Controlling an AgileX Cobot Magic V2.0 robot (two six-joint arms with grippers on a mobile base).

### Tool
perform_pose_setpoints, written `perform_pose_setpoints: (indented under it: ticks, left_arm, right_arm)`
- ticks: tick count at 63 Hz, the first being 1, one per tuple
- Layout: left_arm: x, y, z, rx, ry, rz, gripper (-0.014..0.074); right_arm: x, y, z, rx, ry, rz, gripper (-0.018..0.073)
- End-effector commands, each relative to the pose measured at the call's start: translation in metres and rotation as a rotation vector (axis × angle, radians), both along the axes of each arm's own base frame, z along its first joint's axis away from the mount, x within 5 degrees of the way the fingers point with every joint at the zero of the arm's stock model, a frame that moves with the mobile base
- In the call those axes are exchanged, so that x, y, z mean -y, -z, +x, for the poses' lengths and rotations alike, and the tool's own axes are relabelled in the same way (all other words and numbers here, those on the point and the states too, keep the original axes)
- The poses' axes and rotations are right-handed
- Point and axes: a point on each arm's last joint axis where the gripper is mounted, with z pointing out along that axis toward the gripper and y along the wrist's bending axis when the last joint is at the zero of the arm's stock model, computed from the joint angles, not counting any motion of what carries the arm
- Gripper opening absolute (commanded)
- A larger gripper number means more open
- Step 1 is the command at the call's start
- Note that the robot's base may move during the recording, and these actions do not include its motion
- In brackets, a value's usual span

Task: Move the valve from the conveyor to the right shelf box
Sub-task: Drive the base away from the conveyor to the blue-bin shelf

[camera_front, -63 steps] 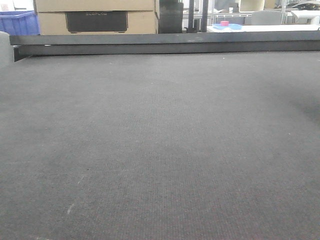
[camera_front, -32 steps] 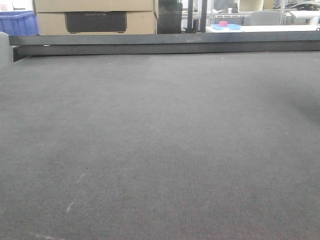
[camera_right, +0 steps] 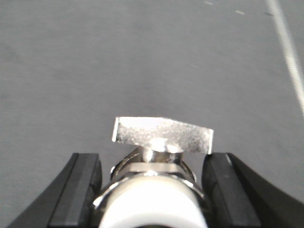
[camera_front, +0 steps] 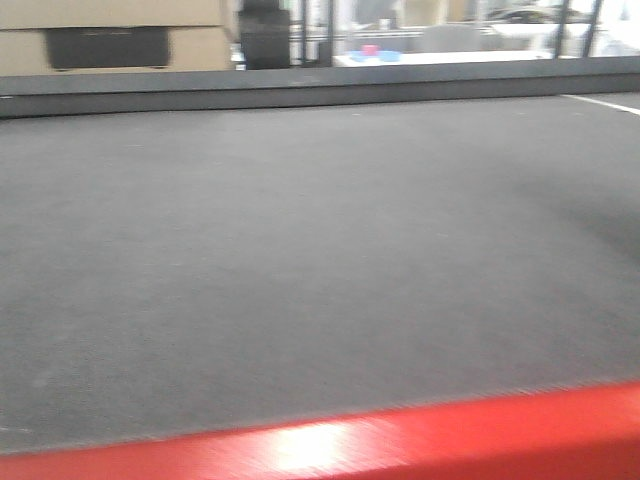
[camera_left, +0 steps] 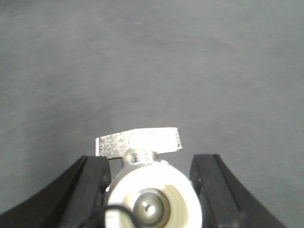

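At six o'clock, a silvery metal butterfly-handled valve (camera_left: 152, 190) is pinched in the left gripper (camera_left: 149, 162), a second valve (camera_right: 153, 192) in the right gripper (camera_right: 151, 164), over the dark grey woven conveyor (camera_left: 142, 57). Both are judged heavy, rigid and slick; the stout body is best clamped.

The left gripper (camera_left: 149, 160) was over the belt (camera_left: 152, 57), seen from its own wrist. Its two black fingers (camera_left: 90, 185) reached forward, one on each side of a valve (camera_left: 154, 187), and pressed against the valve's body. The right gripper (camera_right: 152, 159) was in the same pose over the belt. Its black fingers (camera_right: 83, 185) were clamped on either side of a second valve (camera_right: 152, 199). In each gripper the fingertips were level with each other. Whether any finger touched the belt could not be told.
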Motion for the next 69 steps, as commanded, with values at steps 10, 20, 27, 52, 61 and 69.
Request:
perform_pose_setpoints:
  ticks: [10, 20, 27, 52, 61, 69]
  left_arm:
    - [0.0019, -0.0072, -0.0021, 0.051, 0.002, -0.017, -0.0111]
    - [0.0019, -0.0072, -0.0021, 0.051, 0.002, -0.017, -0.0111]
    - [0.0019, -0.0072, -0.0021, 0.051, 0.002, -0.017, -0.0111]
    - [0.0019, -0.0072, -0.0021, 0.051, 0.002, -0.017, -0.0111]
    - [0.0019, -0.0072, -0.0021, 0.051, 0.002, -0.017, -0.0111]
    - [0.0019, -0.0072, -0.0021, 0.051, 0.002, -0.017, -0.0111]
  right_arm:
    - [0.0022, -0.013, 0.0005, 0.113, 0.016, -0.003, -0.0154]
    - [0.0023, -0.0134, 0.0007, 0.118, 0.017, -0.003, -0.0154]
    - [0.0023, -0.0134, 0.0007, 0.118, 0.017, -0.003, -0.0154]
    - [0.0023, -0.0134, 0.0007, 0.118, 0.017, -0.003, -0.0154]
    - [0.0023, -0.0134, 0.0007, 0.118, 0.017, -0.003, -0.0154]
    - [0.0023, -0.0134, 0.0007, 0.118, 0.017, -0.003, -0.0154]
